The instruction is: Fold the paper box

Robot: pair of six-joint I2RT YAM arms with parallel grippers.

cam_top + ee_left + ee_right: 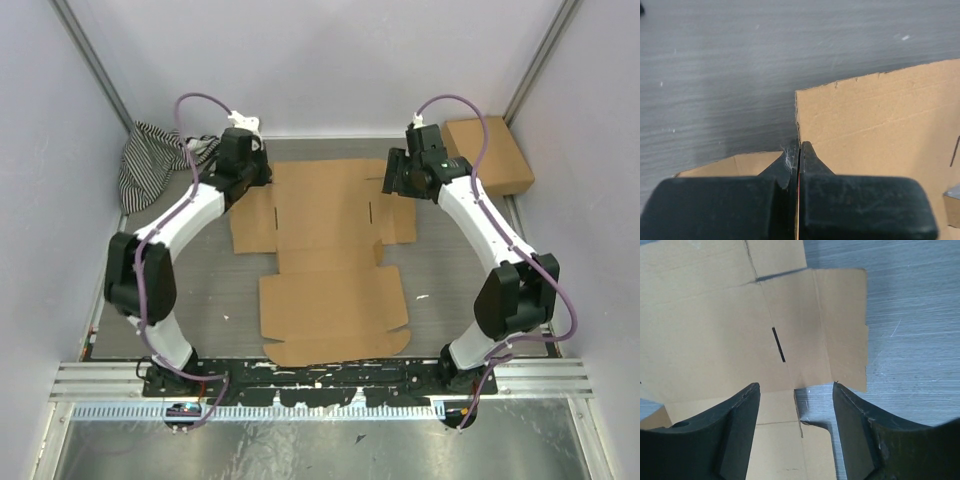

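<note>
The paper box (330,240) lies as a flat die-cut brown sheet with flaps in the middle of the grey table. My left gripper (262,172) is at its far left corner. In the left wrist view the left gripper (799,145) is shut, with the thin edge of a flap (875,130) pinched between the fingertips. My right gripper (392,180) hovers over the far right part of the sheet. Seen from the right wrist, that gripper (796,387) is open above a notch beside a side flap (840,325) and a narrow slit (778,344), holding nothing.
A smaller closed brown cardboard box (490,155) stands at the back right corner. A striped cloth (150,160) is bunched at the back left. White walls enclose the table, and a metal rail (320,380) runs along the near edge.
</note>
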